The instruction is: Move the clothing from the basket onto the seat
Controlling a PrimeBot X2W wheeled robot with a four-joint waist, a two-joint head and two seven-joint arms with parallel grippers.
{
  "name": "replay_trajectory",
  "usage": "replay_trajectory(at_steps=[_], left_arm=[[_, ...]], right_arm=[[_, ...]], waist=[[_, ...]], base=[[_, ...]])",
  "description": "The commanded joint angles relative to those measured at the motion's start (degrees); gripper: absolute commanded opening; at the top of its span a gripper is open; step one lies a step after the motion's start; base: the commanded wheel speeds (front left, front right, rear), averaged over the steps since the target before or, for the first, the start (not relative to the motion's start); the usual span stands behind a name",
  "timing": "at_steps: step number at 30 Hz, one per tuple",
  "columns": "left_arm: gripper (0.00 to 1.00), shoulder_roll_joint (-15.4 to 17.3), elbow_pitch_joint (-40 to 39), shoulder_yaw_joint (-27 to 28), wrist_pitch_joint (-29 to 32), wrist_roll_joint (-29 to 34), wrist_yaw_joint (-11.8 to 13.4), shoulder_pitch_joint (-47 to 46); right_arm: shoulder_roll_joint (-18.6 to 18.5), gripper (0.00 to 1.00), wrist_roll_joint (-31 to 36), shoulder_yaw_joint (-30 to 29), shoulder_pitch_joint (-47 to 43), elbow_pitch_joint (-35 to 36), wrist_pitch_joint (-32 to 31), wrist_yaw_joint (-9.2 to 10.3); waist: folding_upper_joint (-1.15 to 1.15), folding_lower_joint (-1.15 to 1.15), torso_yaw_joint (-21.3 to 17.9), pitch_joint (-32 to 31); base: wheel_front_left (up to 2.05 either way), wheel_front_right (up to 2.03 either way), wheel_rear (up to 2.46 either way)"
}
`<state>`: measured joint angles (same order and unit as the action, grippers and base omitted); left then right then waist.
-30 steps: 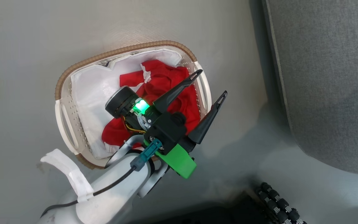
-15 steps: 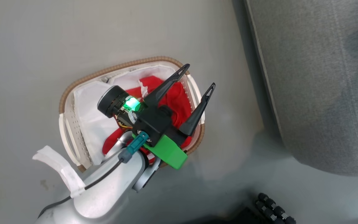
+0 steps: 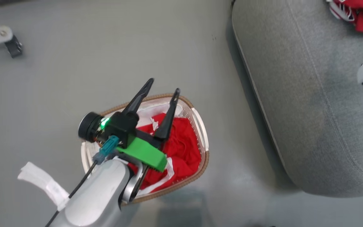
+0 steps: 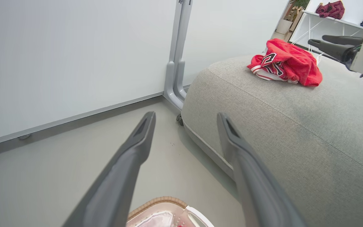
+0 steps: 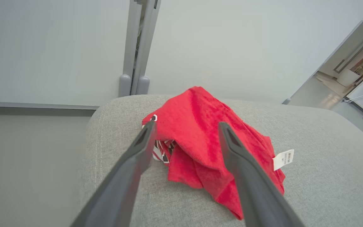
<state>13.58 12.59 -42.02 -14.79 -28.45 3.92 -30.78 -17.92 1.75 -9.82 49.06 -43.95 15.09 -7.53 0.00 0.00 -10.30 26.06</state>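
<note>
As seen from the head view, the left gripper (image 3: 163,86) hangs above the basket (image 3: 205,157), its fingers spread and nothing between them. Beneath its right finger a red garment (image 3: 184,148) with white trim lies in the basket on a white liner (image 3: 150,111). The seat (image 3: 310,110) lies well to the gripper's right, with bare floor (image 3: 74,78) between seat and basket. A jersey (image 3: 354,6) lies on the seat's far corner.

Left wrist view: fingers parted and empty. The basket's brown rim shows low between them. The seat lies ahead, beyond the right finger, with the jersey lying on top, dark lettering showing. The right gripper (image 4: 317,40) hovers just beside the jersey, fingers apart, clear of the cloth. A grey post (image 4: 176,63) stands ahead.

Right wrist view: fingers parted, gripping nothing. The crumpled jersey lies on the seat just ahead, between and beyond the fingertips. Its white tag (image 5: 284,159) shows past the right finger.
</note>
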Motion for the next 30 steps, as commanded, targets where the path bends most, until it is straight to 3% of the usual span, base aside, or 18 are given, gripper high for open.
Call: replay_trajectory(at_steps=[1,9,17,24,30], left_arm=[[1.00,-0.08,0.39,1.38,-0.45,-0.48,0.41,2.21],[1.00,-0.40,-1.34,13.27,-0.35,0.58,1.83,12.89],[1.00,-1.87,-2.67,23.56,-0.37,2.98,1.36,23.13],[1.00,-4.77,-3.89,30.20,-0.37,4.78,0.60,30.38],[1.00,-6.94,-3.64,33.52,-0.37,6.65,-0.98,34.39]], right_arm=[[0.40,1.00,-0.95,0.35,-2.41,0.81,0.10,0.08],[6.29,1.00,-3.48,4.19,-11.59,8.03,0.11,0.08],[12.74,1.00,-4.47,7.87,-22.73,16.66,0.11,0.08],[14.80,1.00,-5.28,9.03,-31.50,22.97,0.11,0.08],[14.89,1.00,-10.50,11.85,-38.65,25.88,0.11,0.08]], waist=[[0.00,0.00,3.26,-7.96],[0.00,0.00,6.68,-14.52],[0.00,0.00,8.81,-18.24],[0.00,0.00,9.67,-20.74],[0.00,0.00,10.04,-23.14]], base=[[0.00,0.00,0.00],[0.00,0.00,0.00],[0.00,0.00,0.00],[0.00,0.00,0.00],[0.00,0.00,0.00]])
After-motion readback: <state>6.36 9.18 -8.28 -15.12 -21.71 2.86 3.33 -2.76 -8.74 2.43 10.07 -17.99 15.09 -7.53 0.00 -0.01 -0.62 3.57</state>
